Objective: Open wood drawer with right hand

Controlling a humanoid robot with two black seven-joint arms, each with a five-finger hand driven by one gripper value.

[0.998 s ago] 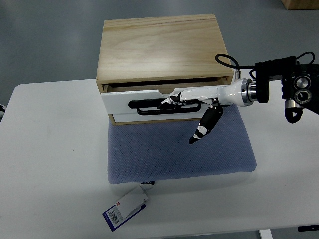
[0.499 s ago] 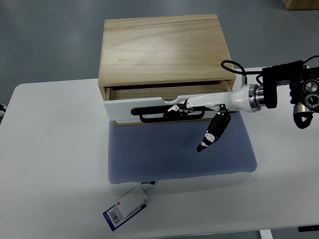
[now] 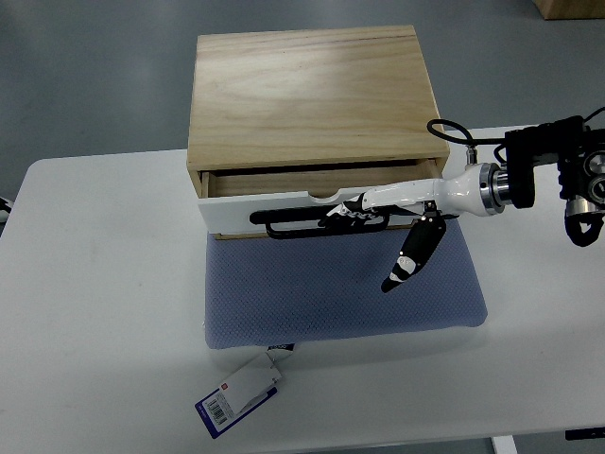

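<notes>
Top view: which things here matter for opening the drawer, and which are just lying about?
In the job:
drawer, part open
black handle
right hand, one finger hooked on the handle
wooden box

Lying about:
blue mat
tag at the mat's near edge
white table

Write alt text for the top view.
The robot's right hand hooks one finger on the black handle of a white-fronted drawer, pulled slightly out of a wooden box. The box sits on a white table behind a blue mat with a tag.
</notes>
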